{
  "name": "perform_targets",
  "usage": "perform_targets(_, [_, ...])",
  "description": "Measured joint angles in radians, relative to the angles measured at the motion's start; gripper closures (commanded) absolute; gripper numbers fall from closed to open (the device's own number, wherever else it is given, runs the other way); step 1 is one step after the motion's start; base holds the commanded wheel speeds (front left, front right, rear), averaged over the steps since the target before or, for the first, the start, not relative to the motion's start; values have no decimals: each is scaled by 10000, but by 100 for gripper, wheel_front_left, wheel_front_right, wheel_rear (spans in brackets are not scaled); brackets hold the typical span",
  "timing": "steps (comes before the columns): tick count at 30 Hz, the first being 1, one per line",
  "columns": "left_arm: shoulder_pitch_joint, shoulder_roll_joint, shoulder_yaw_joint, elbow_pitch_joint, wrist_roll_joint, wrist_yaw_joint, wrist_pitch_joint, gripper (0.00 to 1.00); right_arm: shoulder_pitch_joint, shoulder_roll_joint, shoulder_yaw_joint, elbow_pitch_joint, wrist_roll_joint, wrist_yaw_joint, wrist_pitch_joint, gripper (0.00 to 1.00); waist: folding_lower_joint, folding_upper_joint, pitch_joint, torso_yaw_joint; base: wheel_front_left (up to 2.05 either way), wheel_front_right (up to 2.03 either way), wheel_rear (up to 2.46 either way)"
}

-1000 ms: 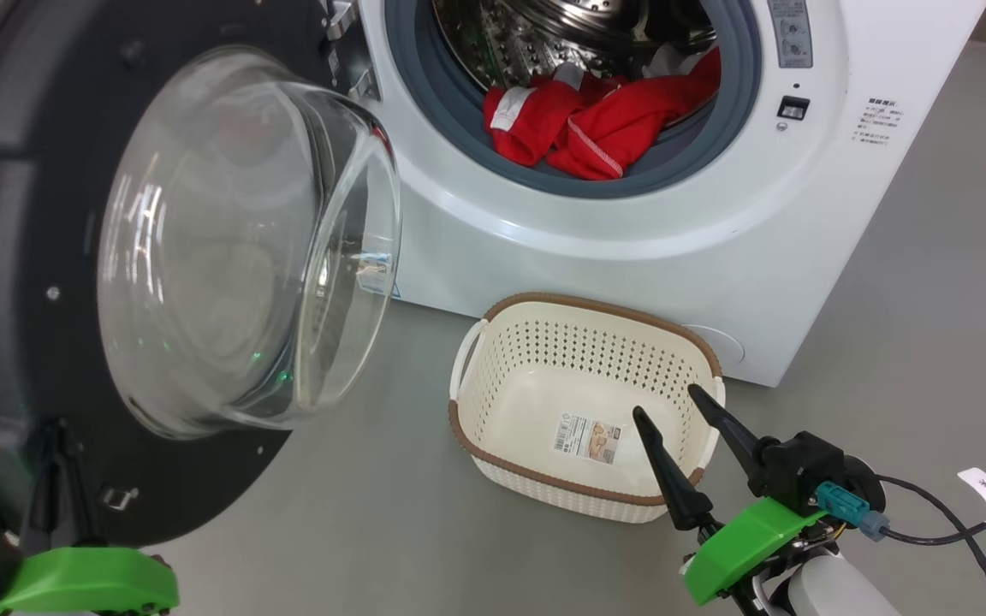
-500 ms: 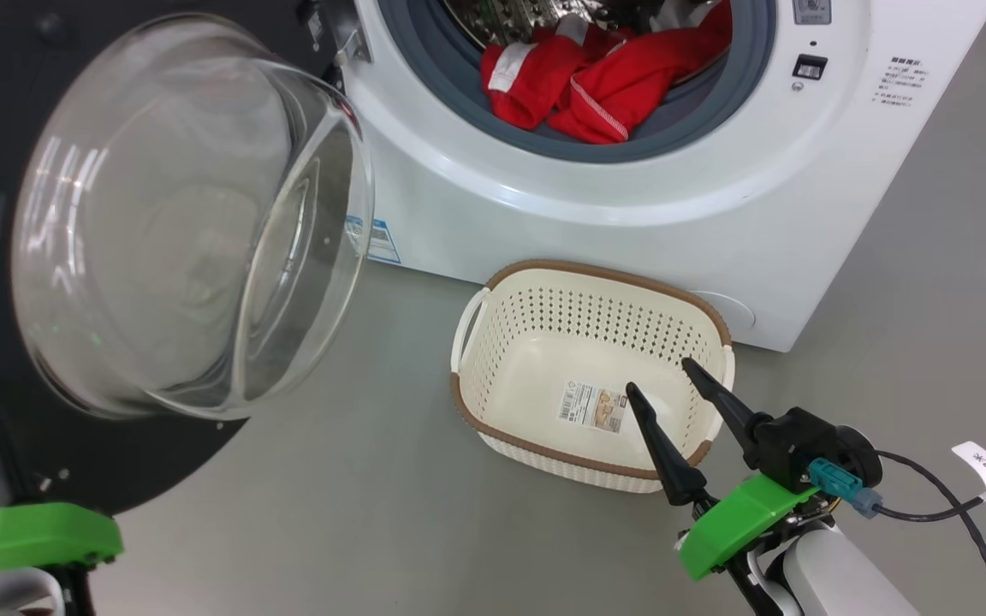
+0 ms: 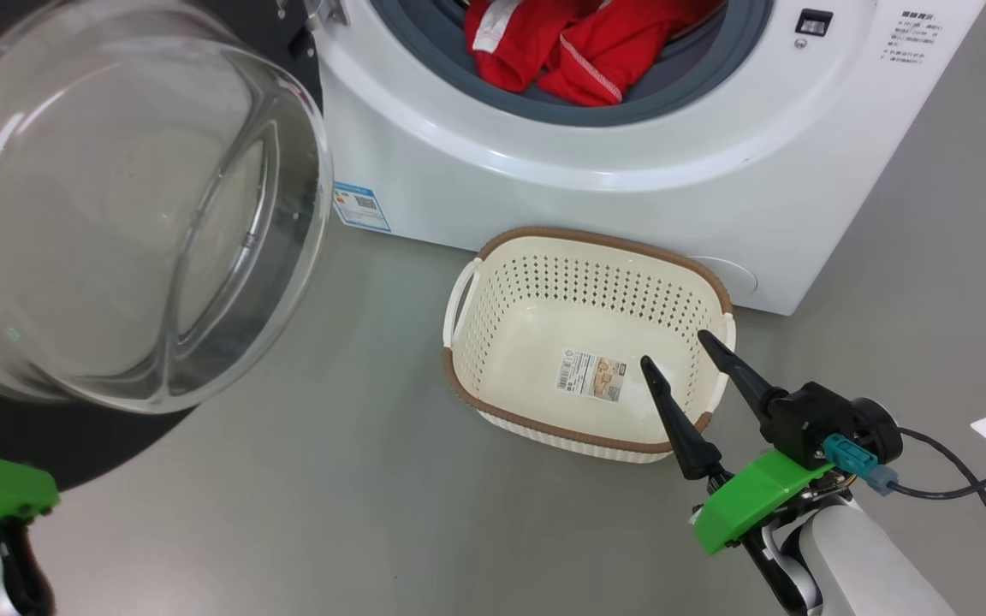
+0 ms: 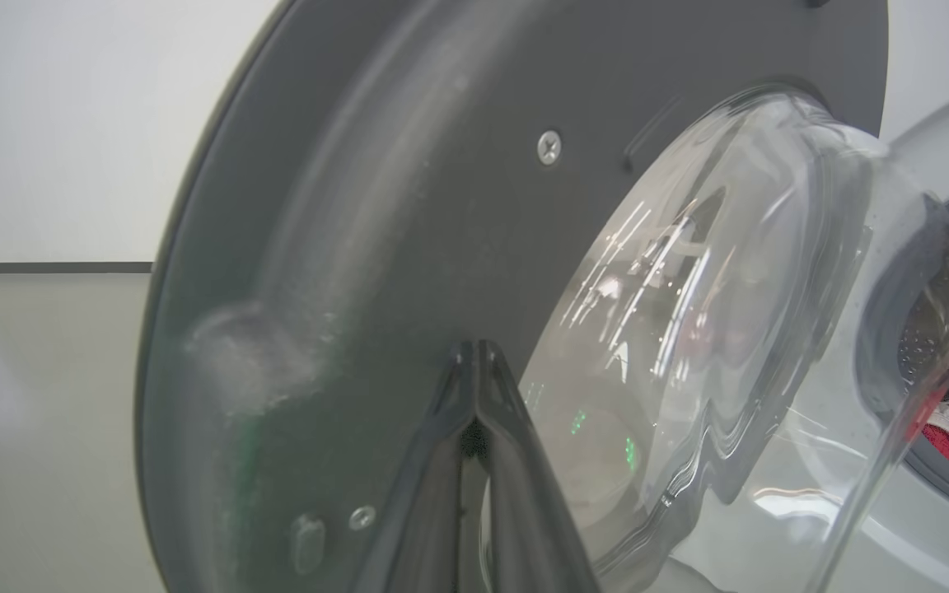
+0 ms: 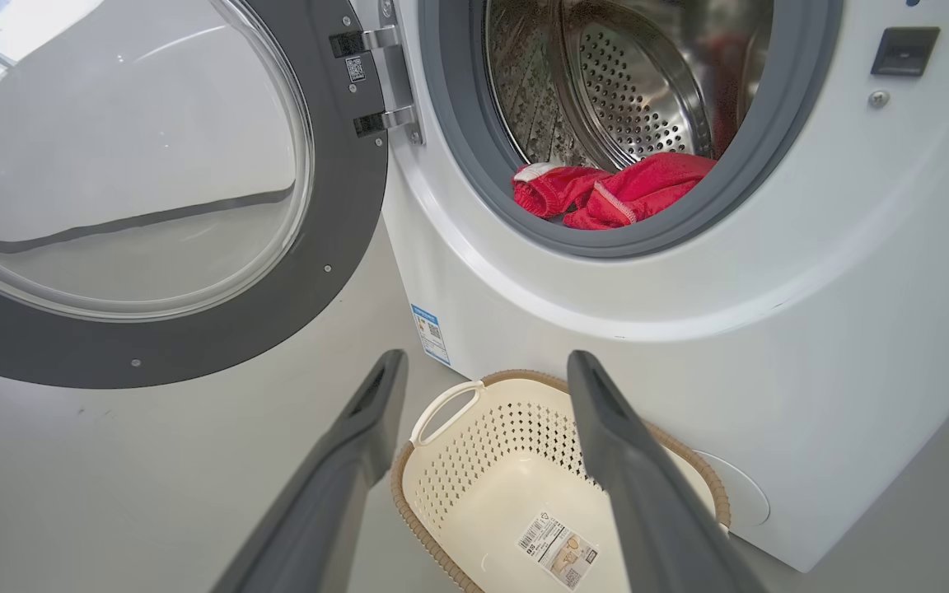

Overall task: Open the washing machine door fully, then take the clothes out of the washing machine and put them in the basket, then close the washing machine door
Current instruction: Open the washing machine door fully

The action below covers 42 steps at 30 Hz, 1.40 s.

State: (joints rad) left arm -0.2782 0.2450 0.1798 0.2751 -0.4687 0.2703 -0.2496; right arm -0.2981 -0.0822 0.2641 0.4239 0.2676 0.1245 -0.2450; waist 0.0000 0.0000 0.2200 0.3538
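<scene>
- The washing machine door (image 3: 125,205) is hanging wide open on the left. Its glass bowl is bulging out toward the robot, well away from the machine's front.
- The left fingers (image 4: 491,428) are pressing shut, tip to tip, with nothing between them. The tips are sitting right at the dark inner side of the door. I cannot tell if they are touching it.
- I think the robot is doing the first step, swinging the door all the way open, and that step is looking almost done.
- The washing machine (image 3: 544,197) is standing in the middle. The clothes (image 3: 579,43) are lying at the front of the drum, and the red cloth is spilling onto the grey ring (image 3: 673,85).
- The basket (image 3: 600,239) is sitting on the floor (image 3: 330,479) just in front of the machine. It is holding a paper label (image 3: 589,376) and no clothes yet.
- The right fingers (image 3: 673,415) are standing wide apart and holding nothing. They are hovering over the near right corner of the basket.
- Next, I think the right fingers are going to need to lift up, go over the grey ring and close on a good bunch of red cloth. The cloth is soft, so a deep pinch is looking safer than a small one.
</scene>
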Motion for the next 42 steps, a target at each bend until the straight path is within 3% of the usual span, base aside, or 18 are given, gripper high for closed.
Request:
perform_targets(9, [-595, 240, 391, 738, 6, -249, -46, 100, -16, -42, -27, -150, -146, 0, 173, 0, 0, 0, 272, -42, 0, 0, 0])
perform_targets(24, [-1102, 40, 1174, 1304, 337, -698, -73, 100, -128, -98, -36, -247, -159, 0, 263, 0, 0, 0, 325, -119, 0, 0, 0])
perform_targets(25, [-1101, -6, 1244, 1275, 395, -734, -73, 83, -128, -94, -38, -232, -159, 0, 261, 0, 0, 0, 300, -120, 0, 0, 0])
perform_targets(26, [-1098, -63, 1317, 1212, 420, -800, -73, 55, -128, -90, -38, -211, -159, 0, 261, 0, 0, 0, 271, -123, 0, 0, 0])
perform_targets(27, [-1096, -115, 1373, 1124, 472, -863, -73, 17, -128, -84, -38, -192, -159, 0, 259, 0, 0, 0, 237, -128, 0, 0, 0])
perform_targets(28, [-1094, -173, 1415, 1003, 504, -901, -73, 0, -128, -77, -44, -173, -159, 0, 251, 0, 0, 0, 202, -134, 0, 0, 0])
perform_targets(36, [-637, -591, 1768, -453, 997, -1101, -75, 0, -124, -8, -268, -6, -136, 0, 67, 0, 0, 0, -213, -285, 0, 0, 0])
perform_targets(42, [-269, -740, 1570, -1430, 1246, -1641, -75, 0, -89, 119, -646, 10, -125, 0, -19, 0, 0, 0, -581, -592, 0, 0, 0])
